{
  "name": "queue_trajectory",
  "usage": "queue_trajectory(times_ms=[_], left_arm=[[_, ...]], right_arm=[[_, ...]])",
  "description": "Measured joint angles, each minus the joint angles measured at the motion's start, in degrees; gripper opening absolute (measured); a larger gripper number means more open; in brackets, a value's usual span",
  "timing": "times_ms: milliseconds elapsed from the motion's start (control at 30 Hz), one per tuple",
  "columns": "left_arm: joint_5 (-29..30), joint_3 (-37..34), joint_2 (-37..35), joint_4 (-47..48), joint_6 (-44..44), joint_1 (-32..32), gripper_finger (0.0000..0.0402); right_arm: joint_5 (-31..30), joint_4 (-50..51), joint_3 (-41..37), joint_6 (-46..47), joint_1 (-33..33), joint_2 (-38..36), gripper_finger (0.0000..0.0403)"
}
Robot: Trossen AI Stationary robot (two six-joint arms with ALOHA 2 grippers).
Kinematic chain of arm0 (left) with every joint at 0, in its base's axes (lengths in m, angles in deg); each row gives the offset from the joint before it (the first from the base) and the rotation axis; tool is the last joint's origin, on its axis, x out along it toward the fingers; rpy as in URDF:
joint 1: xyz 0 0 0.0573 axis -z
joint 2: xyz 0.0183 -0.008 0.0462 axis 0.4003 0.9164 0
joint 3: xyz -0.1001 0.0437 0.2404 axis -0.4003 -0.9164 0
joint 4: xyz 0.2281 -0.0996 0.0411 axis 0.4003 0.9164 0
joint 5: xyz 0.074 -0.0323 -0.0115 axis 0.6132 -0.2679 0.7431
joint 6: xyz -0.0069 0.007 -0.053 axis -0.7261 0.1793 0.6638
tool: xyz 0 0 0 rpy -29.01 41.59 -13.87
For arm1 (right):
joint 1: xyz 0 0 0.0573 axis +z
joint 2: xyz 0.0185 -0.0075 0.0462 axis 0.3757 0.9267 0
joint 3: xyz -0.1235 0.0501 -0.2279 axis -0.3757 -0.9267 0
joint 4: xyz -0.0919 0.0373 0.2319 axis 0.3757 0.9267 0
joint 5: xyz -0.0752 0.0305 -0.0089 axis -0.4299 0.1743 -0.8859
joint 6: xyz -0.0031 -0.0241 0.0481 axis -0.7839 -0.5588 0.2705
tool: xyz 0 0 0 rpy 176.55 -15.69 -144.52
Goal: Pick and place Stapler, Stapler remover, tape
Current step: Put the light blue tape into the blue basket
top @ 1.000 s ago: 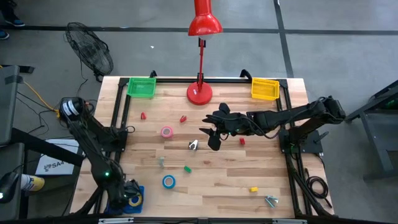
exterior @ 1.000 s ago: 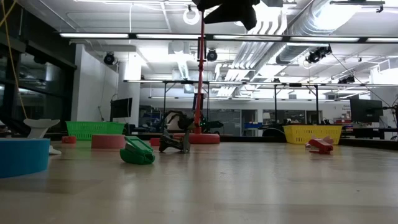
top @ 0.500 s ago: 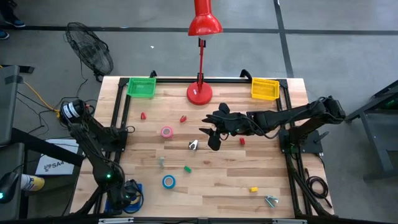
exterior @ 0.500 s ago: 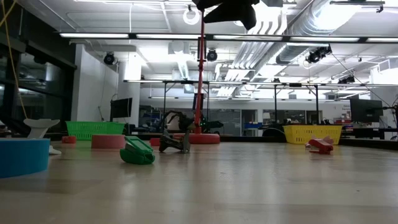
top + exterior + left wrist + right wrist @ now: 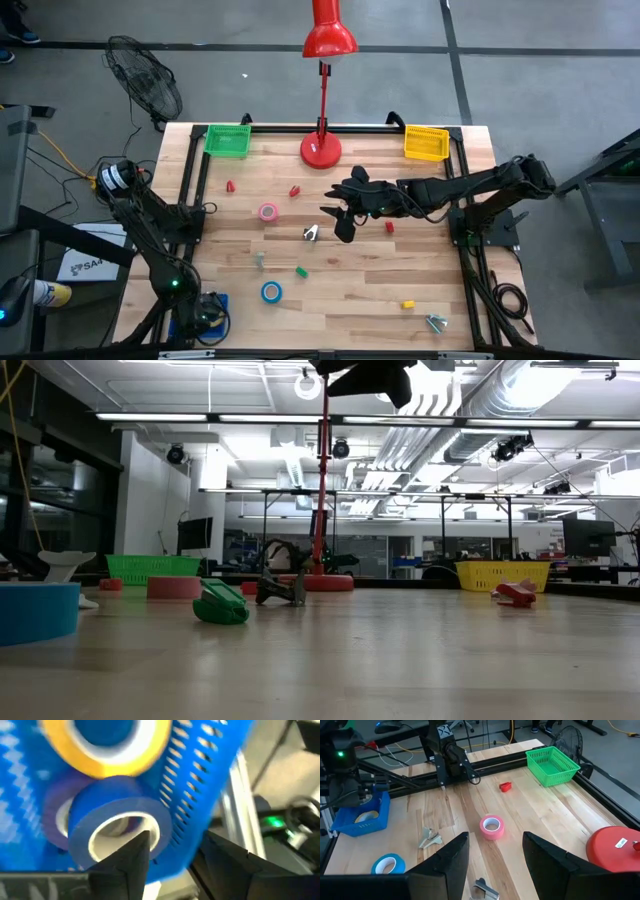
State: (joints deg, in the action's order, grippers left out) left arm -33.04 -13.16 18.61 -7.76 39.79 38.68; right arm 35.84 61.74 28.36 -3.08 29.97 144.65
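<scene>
On the table's near-left corner, high view: blue basket (image 5: 221, 306), with the left gripper (image 5: 203, 318) lowered over it. Left wrist view: its fingers (image 5: 131, 854) stand apart, one pushed into the core hole of a blue tape roll (image 5: 117, 826); nothing is pinched between them. That roll leans on its rim against the basket wall (image 5: 200, 785), core hole facing the camera. A yellow tape roll (image 5: 107, 745) lies just beyond it, and a purple roll (image 5: 55, 812) shows partly behind the blue one.

Loose tape on the wood:
- Pink tape roll (image 5: 268, 211), lying flat, core hole up, left of centre.
- Second blue tape roll (image 5: 271, 291), lying flat, core hole up, near the front edge; in the low view it stands at the far left (image 5: 38, 612).

Other small items, type too small to tell for some:
- Green piece (image 5: 301, 270), between the blue roll and the table's middle; long axis runs roughly left-right in the low view (image 5: 220, 603).
- Metal staple remover (image 5: 311, 233), just beside the right gripper.
- Red pieces (image 5: 293, 190) toward the back, yellow piece (image 5: 407, 304) and a grey metal piece (image 5: 436, 322) at the front right.

Right gripper (image 5: 340, 222): held above mid-table, arm reaching in from the right; fingers (image 5: 442, 865) wide apart, empty.

Back edge: green basket (image 5: 228, 140), yellow basket (image 5: 426, 143), red lamp base (image 5: 320, 151).
</scene>
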Motion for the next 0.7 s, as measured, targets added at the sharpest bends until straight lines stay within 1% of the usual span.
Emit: queue_trajectory(times_ms=[133,200,267,367,433,567,633,700], left_arm=[[-5.4,0.0,0.0,-1.7,0.6,0.0,0.0184],[-5.6,0.0,-0.3,-3.0,1.3,0.0,0.0185],[-4.1,0.2,-1.3,-3.7,1.6,0.0,0.0185],[0.1,2.1,-2.9,-1.0,1.7,0.0,0.0185],[2.5,4.0,-3.8,2.7,1.9,0.0,0.0186],[4.3,7.8,-5.6,12.0,3.0,0.0,0.0186],[7.1,9.7,-6.3,15.6,3.3,0.0,0.0186],[11.8,11.7,-6.9,18.4,3.5,0.0,0.0186]], right_arm=[[1.1,0.0,0.0,0.0,0.0,0.0,0.0177],[2.0,0.0,0.0,0.0,0.0,0.0,0.0177],[2.5,0.1,0.0,-0.1,0.0,0.0,0.0177],[2.6,0.5,0.0,-0.2,0.0,0.0,0.0177],[2.6,0.5,0.0,-0.2,0.0,0.0,0.0177],[2.5,0.6,0.0,-0.2,0.0,0.0,0.0177],[2.6,0.8,0.0,-0.2,0.0,0.0,0.0177],[2.6,1.0,0.0,-0.1,0.0,0.0,0.0177]])
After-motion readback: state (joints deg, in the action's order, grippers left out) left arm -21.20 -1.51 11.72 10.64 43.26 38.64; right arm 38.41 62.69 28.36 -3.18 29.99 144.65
